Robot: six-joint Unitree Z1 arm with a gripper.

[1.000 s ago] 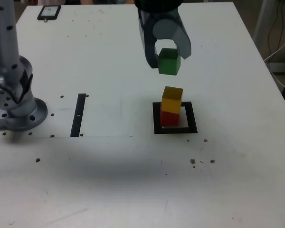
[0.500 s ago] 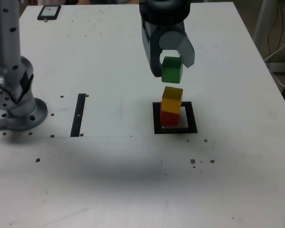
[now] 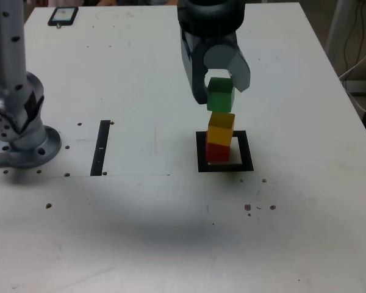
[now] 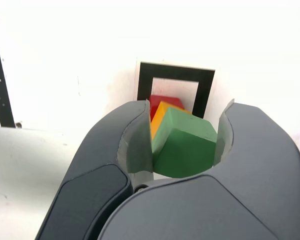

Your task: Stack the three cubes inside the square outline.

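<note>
Since one second back: gripper [image 3: 221, 90] slightly lower, bringing the green cube [image 3: 220, 95] from a short way above the stack down to directly over the yellow cube [image 3: 221, 127]. Gap between green and yellow nearly gone in the exterior view; contact or not cannot be told. Stack itself unchanged: yellow on red cube [image 3: 217, 152], both inside the square outline [image 3: 201, 152], seated toward its left edge in the exterior view.

Jaws clamped on the green cube from two opposite sides, cube held slightly rotated relative to the yellow one below.

Wrist view: green cube [image 4: 184, 143] pinched between two dark grey curved fingers [image 4: 112, 150] with smooth pale grey inner pads. Slivers of yellow [image 4: 157, 125] and red [image 4: 157, 104] visible past its edge, black border of the outline [image 4: 175, 73] beyond.

Materials: cubes matte, solid-coloured, edges crisp. Outline flat, thick black tape around a pale cream centre. Table [image 3: 140, 232] white, matte, flecked with small dark spots. Thin black strip [image 3: 102, 148] lying flat, well to the exterior view's left of the outline. Arm base [image 3: 18, 128] silver metal, rounded, with bolt holes.
</note>
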